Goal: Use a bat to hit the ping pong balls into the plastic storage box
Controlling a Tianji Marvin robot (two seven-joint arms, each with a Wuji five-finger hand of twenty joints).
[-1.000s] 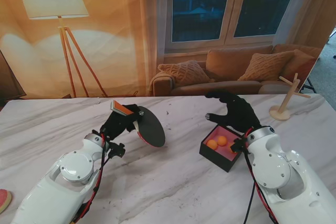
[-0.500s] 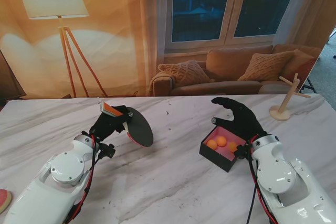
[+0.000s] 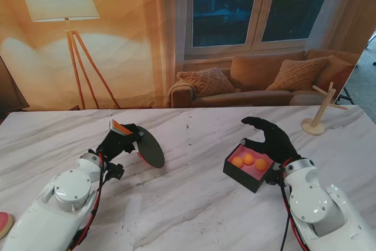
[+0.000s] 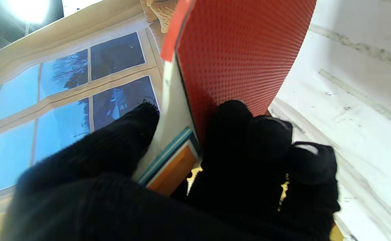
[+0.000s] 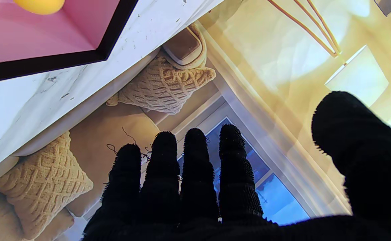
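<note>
Left robot hand (image 3: pixel 120 139) clenched round ping pong bat (image 3: pixel 150 148), blade angled rightward toward three-ball plastic storage box (image 3: pixel 248 168); right robot hand (image 3: pixel 271 139) splayed, ungrasping, above box.

White marble table (image 3: pixel 194 198) with grey veins. Black box (image 3: pixel 242 176) with a pink inside, holding three orange balls (image 3: pixel 249 159). Bat (image 3: pixel 148 148): black face, red pimpled back, orange handle. Both hands wear black gloves (image 3: pixel 273 139).
</note>
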